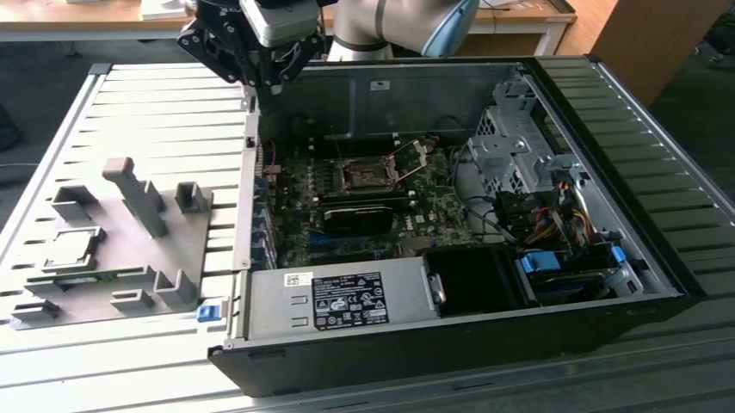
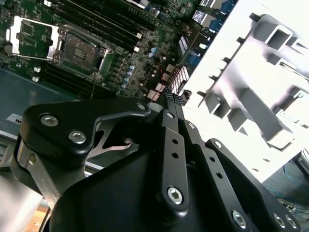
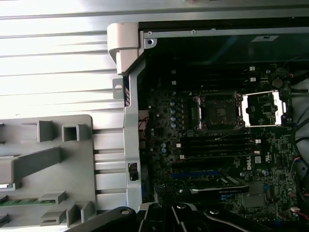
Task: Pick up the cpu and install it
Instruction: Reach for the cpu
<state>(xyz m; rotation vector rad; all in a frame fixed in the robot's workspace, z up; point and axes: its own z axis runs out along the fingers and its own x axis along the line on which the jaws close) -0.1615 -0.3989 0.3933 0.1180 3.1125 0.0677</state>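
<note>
The end effector (image 1: 272, 82) is held above the edge of the open computer case (image 1: 460, 353), on the side nearest the grey holder plate (image 1: 132, 258). Its fingers are pressed together and nothing is pinched between them. The cpu (image 1: 71, 249) is seen lying flat on the holder plate, which is set on the bench (image 1: 161, 112) just beside the case, on the exterior view's left, well apart from the end effector. Inside the case, the motherboard socket (image 1: 365, 176) is seen open, with its metal frame swung up.
</note>
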